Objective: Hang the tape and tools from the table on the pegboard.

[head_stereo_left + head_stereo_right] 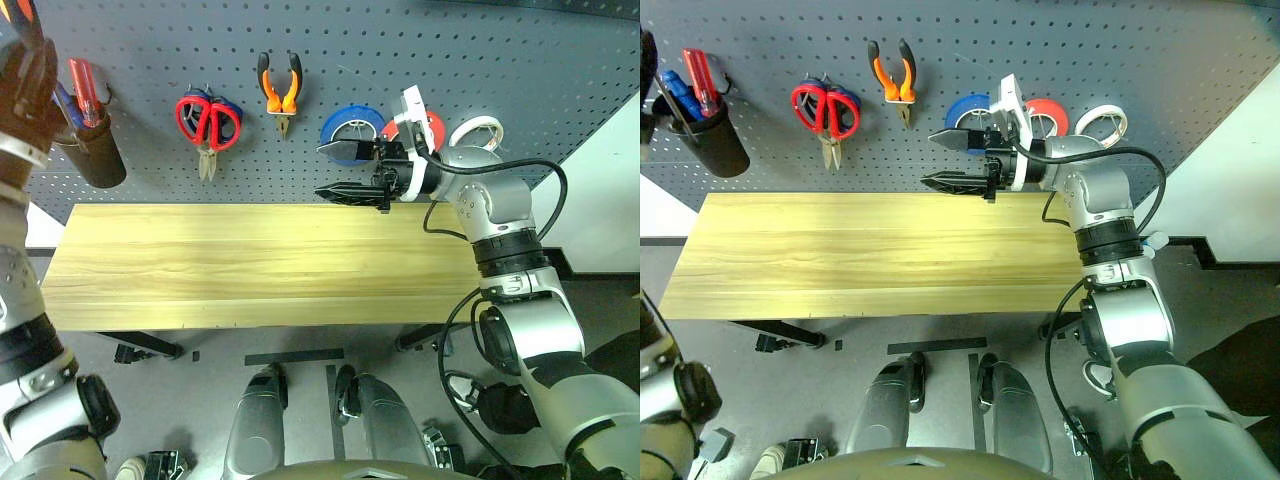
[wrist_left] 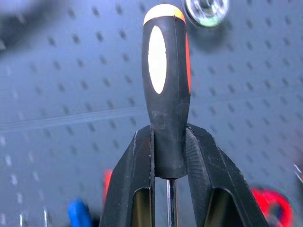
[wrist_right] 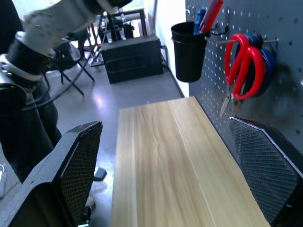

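screwdriver (image 2: 166,90) clamped between left fingers (image 2: 135,184) (handle protruding).

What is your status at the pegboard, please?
Left pincer shut on screwdriver. Right pincer open, empty. Table bare; scissors, pliers hung.

My right gripper (image 1: 338,171) hangs over the far edge of the table (image 1: 250,265), pointing left, its two black fingers spread wide with nothing between them. On the pegboard (image 1: 400,50) beyond hang the red-handled scissors (image 1: 206,123), the pliers (image 1: 279,92), a blue roll (image 1: 350,124), a red roll (image 1: 430,128) and the white tape (image 1: 476,131). At far left a black cup (image 1: 92,152) holds a red-handled tool (image 1: 84,91).
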Controlling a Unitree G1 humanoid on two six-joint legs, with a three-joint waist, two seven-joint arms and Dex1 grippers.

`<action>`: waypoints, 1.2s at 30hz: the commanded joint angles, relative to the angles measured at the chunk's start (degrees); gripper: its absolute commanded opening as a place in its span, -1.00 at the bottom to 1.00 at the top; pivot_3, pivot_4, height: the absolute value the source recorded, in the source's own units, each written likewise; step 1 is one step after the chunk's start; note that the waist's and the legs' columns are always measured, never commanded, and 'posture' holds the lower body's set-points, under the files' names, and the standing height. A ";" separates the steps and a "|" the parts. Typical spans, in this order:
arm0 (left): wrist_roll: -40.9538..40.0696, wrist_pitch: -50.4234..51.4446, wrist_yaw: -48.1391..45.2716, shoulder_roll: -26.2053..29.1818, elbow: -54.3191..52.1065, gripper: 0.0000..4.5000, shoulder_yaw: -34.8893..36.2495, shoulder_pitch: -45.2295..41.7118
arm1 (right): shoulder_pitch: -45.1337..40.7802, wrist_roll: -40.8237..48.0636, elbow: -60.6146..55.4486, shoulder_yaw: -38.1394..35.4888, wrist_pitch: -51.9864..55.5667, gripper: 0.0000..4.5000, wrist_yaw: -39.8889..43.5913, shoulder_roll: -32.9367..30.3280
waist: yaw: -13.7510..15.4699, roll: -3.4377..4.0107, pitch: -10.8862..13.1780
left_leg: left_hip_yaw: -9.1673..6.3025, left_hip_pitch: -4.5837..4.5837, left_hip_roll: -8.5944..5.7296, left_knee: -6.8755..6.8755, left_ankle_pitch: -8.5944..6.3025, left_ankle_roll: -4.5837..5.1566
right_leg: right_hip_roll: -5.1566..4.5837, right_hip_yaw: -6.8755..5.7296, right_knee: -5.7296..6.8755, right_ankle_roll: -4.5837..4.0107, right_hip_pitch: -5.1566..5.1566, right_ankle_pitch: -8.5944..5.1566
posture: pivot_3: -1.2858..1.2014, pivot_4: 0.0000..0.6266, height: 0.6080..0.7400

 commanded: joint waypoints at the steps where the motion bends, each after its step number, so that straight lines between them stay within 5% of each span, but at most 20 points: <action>1: 2.87 -7.90 -1.12 2.13 6.64 -0.75 -1.91 -6.07 | -1.24 1.71 -2.45 -1.94 -0.04 1.00 -1.02 0.21 | -0.07 -0.01 -0.01 | 0.01 0.00 -0.01 0.00 0.00 0.00 | -0.01 0.01 0.02 0.00 0.00 0.00 | 0.14 -0.61 1.00; 16: 11.74 -27.68 3.02 5.86 37.20 -0.75 -5.39 -17.73 | 2.02 0.17 -6.69 -1.83 -0.19 1.00 -4.28 -2.16 | -0.60 0.06 -0.63 | 0.04 -0.04 0.04 0.65 0.00 0.06 | -0.03 0.02 0.43 0.11 0.05 0.10 | 0.08 -0.65 1.00; 31: 12.74 -35.64 6.39 3.87 51.78 -0.75 -6.83 -17.37 | 3.46 -0.16 -9.50 -1.49 0.81 1.00 -5.44 -4.59 | -1.13 0.06 -0.76 | 0.09 -0.08 0.08 0.80 0.09 0.22 | -0.03 0.05 0.07 0.05 0.19 0.73 | 0.06 -0.63 1.00; 36: 13.23 -35.95 6.90 4.06 51.71 -0.02 -7.56 -16.60 | 3.25 -0.84 -9.14 -1.03 0.31 1.00 -5.69 -4.67 | -1.90 0.05 -0.77 | 0.11 -0.10 0.07 0.84 0.19 0.38 | -0.05 0.05 0.09 0.07 0.19 0.74 | 0.07 -0.63 1.00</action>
